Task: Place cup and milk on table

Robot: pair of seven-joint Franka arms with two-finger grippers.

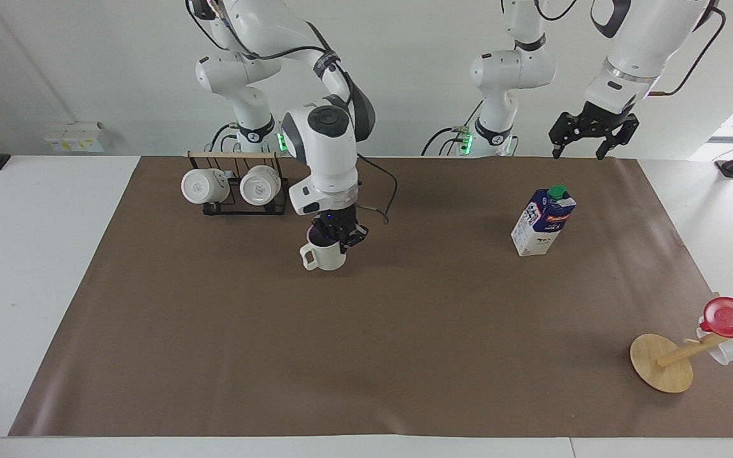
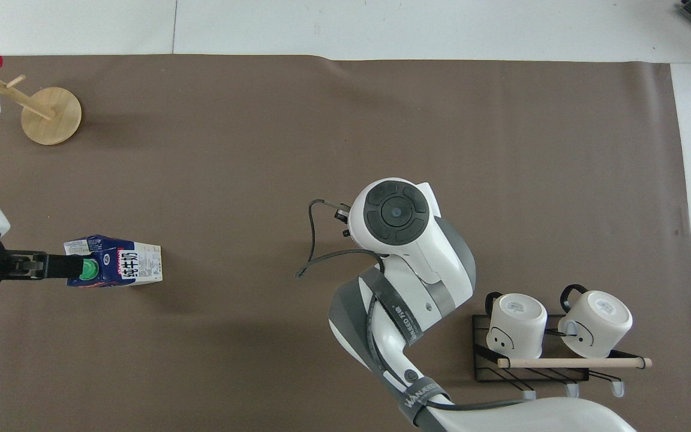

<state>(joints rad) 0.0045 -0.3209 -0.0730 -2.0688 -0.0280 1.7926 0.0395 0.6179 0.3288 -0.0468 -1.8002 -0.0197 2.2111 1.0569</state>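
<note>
Right tool (image 1: 336,240) pinches the rim of the cup (image 1: 322,256), fingers pressed together on the wall. Cup upright, mouth up, long axis vertical, loop handle pointing toward the right arm's end of the table (image 1: 366,407). Cup sits low over the brown paper near the table's middle; cannot tell whether its base touches. In the overhead view the right arm's wrist hides the cup.

Milk (image 1: 543,222) stands upright on the paper toward the left arm's end, long axis vertical with a slight lean, green cap on top. It is well apart from the cup.

Left tool (image 1: 585,135) is raised, fingers spread, holding nothing; the overhead view shows it above the milk's capped end (image 2: 84,269).

Black wire rack (image 1: 239,203) holds two white mugs (image 1: 204,186) on their sides, beside the cup and nearer to the robots.
</note>
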